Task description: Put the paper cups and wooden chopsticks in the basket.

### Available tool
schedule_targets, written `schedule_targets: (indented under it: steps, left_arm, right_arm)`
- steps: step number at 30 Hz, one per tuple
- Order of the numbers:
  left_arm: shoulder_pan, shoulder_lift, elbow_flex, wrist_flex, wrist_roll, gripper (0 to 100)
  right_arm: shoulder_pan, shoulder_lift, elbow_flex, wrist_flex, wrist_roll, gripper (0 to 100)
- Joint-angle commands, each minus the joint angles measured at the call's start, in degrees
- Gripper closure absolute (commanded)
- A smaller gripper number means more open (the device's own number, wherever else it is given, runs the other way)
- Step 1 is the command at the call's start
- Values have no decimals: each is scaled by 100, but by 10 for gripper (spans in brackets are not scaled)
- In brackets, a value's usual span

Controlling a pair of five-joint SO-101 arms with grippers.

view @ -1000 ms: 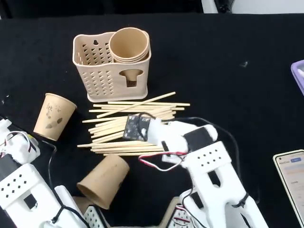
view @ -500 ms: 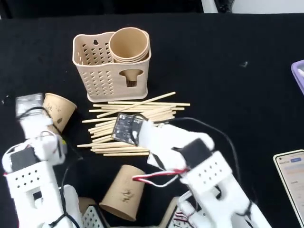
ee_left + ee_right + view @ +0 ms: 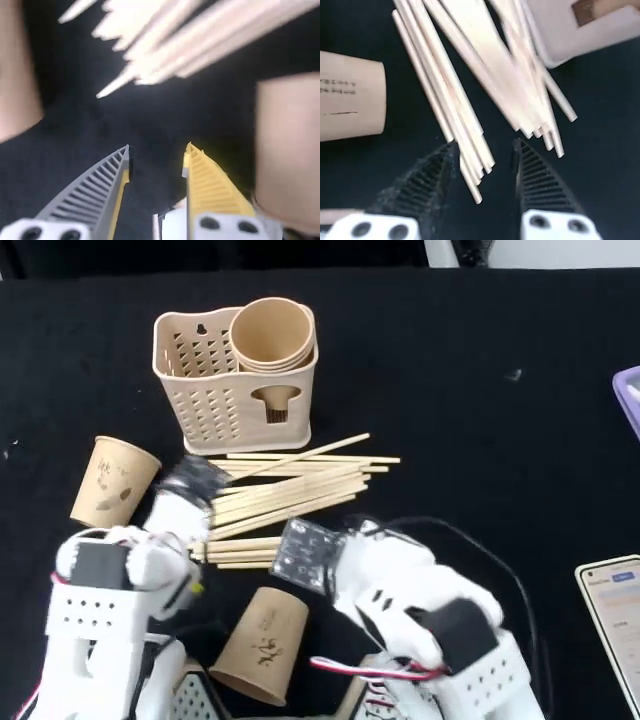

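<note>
The black cloth table carries a beige perforated plastic basket upper left, pale wooden chopsticks mid-frame, a brown paper cup at left, a second paper cup lower centre, and a smartphone at the right edge.

Black matte table, pale surface beyond its far right corner, phone lying at its right edge

Pale wooden chopsticks, matt paper cups, perforated plastic basket.
</note>
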Motion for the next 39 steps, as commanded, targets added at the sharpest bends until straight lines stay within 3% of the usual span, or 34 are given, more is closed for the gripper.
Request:
schedule_targets:
  steps: [1,8,13,18,21,25,30,35,39]
  left_arm:
    - [1077,-62,-356,158,-457,819]
    - [1859,-62,-611,264,-1073,819]
    - [2070,-62,-1798,1134,-1776,819]
    - [2211,-62,-2193,1160,-2145,818]
    - [2897,-62,-1780,1152,-2251,818]
    - [3855,-70,-1007,1152,-1600,818]
    - [4426,-563,-1367,1152,-1231,818]
    - [5560,-1468,-1244,1152,-615,817]
    - [5710,-1723,-1209,1134,-519,817]
  right_arm:
    - [527,-479,13,-9,70,825]
    - [3305,-1130,-84,-695,-229,834]
    - [4501,-1156,163,-1134,-448,985]
    - [4932,-1156,321,-1240,-818,978]
    - [4976,-1156,356,-1178,-1222,977]
    - [4976,-1156,347,-1073,-1574,976]
    - [4967,-1156,356,-1064,-1705,976]
    - [4941,-1156,356,-1064,-1776,975]
    - [4941,-1156,356,-1064,-1776,975]
